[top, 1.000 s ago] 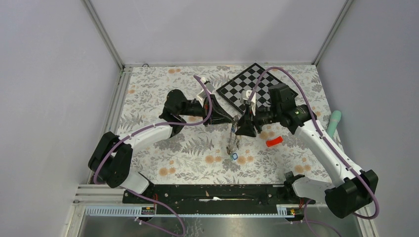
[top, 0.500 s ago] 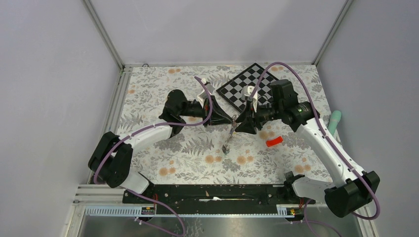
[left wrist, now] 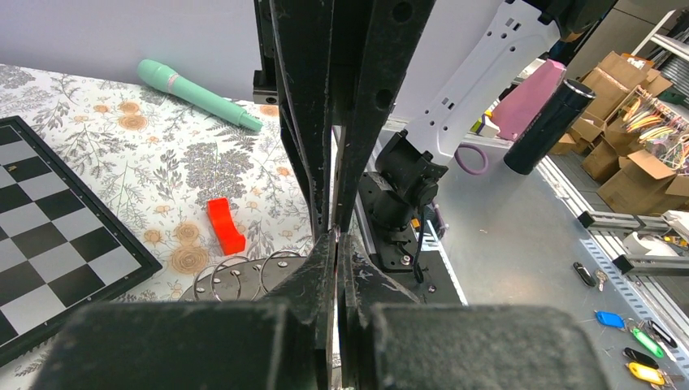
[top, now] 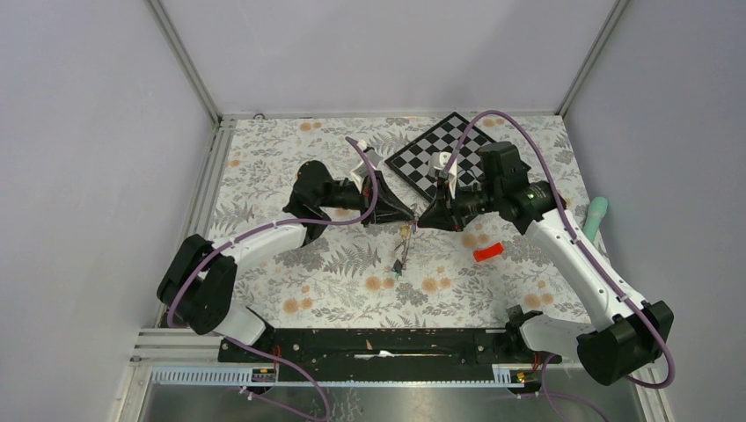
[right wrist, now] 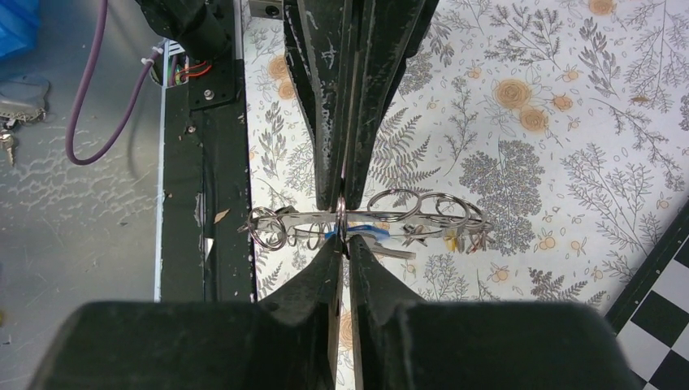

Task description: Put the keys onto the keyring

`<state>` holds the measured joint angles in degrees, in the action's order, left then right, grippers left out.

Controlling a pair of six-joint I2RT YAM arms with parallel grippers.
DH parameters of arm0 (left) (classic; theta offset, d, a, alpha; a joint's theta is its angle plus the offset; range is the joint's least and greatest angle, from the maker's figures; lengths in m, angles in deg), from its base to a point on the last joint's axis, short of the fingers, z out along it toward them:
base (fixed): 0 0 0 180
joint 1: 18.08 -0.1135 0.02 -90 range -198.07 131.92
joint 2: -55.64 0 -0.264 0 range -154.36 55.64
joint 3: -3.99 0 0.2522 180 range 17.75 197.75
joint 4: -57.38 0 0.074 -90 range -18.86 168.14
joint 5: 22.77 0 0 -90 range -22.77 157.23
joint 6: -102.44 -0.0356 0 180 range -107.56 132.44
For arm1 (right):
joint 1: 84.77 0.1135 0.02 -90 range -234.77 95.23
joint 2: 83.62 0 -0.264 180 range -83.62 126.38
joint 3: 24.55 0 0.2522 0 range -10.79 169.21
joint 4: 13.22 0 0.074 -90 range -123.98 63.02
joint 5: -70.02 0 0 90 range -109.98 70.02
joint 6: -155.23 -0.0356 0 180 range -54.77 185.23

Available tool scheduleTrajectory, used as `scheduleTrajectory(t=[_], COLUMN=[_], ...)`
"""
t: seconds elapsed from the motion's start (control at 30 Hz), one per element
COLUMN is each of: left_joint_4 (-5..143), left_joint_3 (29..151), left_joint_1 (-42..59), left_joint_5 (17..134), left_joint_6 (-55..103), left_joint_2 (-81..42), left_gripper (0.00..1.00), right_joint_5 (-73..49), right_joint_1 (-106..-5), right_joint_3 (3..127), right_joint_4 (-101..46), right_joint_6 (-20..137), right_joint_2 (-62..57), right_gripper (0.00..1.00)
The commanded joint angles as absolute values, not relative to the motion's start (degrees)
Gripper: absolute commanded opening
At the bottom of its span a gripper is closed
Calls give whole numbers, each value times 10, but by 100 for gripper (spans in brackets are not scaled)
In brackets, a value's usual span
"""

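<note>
My left gripper (top: 407, 217) and right gripper (top: 425, 218) meet tip to tip above the middle of the table. Both are shut on the keyring from opposite sides. In the left wrist view the keyring (left wrist: 231, 284) is a dark grey disc carrying several wire loops, just left of my left gripper (left wrist: 337, 240). In the right wrist view it is edge-on, a thin ring pinched at my right gripper (right wrist: 343, 243). The keys (top: 401, 257) hang below the grippers in a bunch, one with a blue tag (right wrist: 357, 232). More tagged keys (left wrist: 642, 341) lie off the table.
A chequered board (top: 440, 154) lies at the back, just behind the right wrist. A red block (top: 488, 252) sits on the floral cloth to the right of the hanging bunch. A teal wand (top: 596, 218) lies at the right edge. The black base rail (top: 378, 345) runs along the front.
My right gripper has closed on the ring and shifted slightly toward the back. The hanging bunch has swung left and up, and the blue tag no longer shows from above. The left arm holds still.
</note>
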<state>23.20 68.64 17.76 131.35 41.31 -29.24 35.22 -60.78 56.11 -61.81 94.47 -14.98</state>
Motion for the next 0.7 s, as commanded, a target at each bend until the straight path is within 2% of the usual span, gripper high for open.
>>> scheduleTrajectory(t=[0.0, 0.2, 0.43, 0.53, 0.67], left_joint_4=[152, 100, 51, 46, 45], left_joint_3=[685, 678, 676, 675, 672], left_joint_1=[177, 178, 178, 178, 177], left_joint_5=[1323, 1315, 1307, 1306, 1307], left_joint_6=[433, 468, 507, 511, 509], left_joint_2=[-282, -289, -306, -309, -309], left_gripper=[0, 0, 0, 0, 0], right_joint_5=[361, 373, 391, 389, 371], right_joint_1=[-610, -611, -610, -610, -610], right_joint_3=[548, 540, 525, 524, 537], right_joint_4=[-591, -574, -546, -543, -559], right_joint_6=[932, 916, 891, 890, 902], right_joint_2=[-149, -148, -141, -142, -151], right_gripper=[11, 5, 8, 16, 36])
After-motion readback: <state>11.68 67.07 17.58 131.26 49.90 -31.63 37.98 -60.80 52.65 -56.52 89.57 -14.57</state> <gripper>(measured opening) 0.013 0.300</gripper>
